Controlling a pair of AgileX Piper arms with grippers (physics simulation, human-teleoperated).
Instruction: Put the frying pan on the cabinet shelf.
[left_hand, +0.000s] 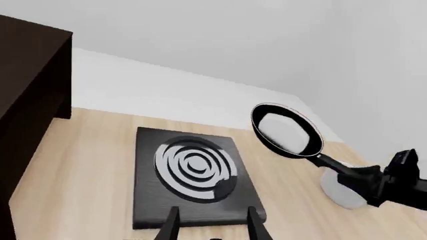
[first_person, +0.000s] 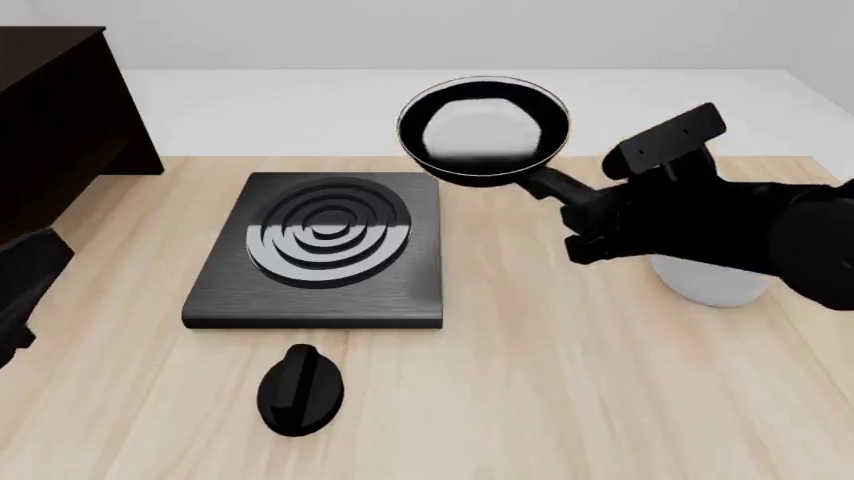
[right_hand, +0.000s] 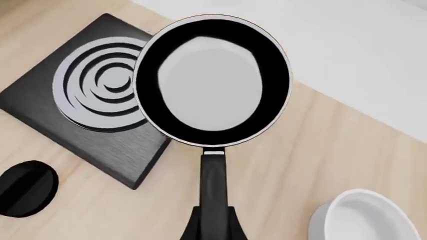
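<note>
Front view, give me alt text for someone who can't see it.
The right hand holds a black pan by its handle, lifted above a wooden table beside a black stove plate. A white bowl sits under the arm, a black knob lies in front, and a dark cabinet stands far left.

From my right gripper (right_hand: 213, 225), the pan (first_person: 483, 128) sticks out straight ahead on its handle, held up off the table (first_person: 561, 400) and out past the far right corner of the stove plate (first_person: 327, 250). The bowl (first_person: 714, 285) sits just below and to the right of that gripper, partly hidden under the arm. The knob (first_person: 302, 390) lies left of it and nearer me, in front of the stove plate. Ahead of my left gripper (left_hand: 212, 225) lies the stove plate; the cabinet (first_person: 60, 120) stands to its left, at the table's far left edge.
</note>
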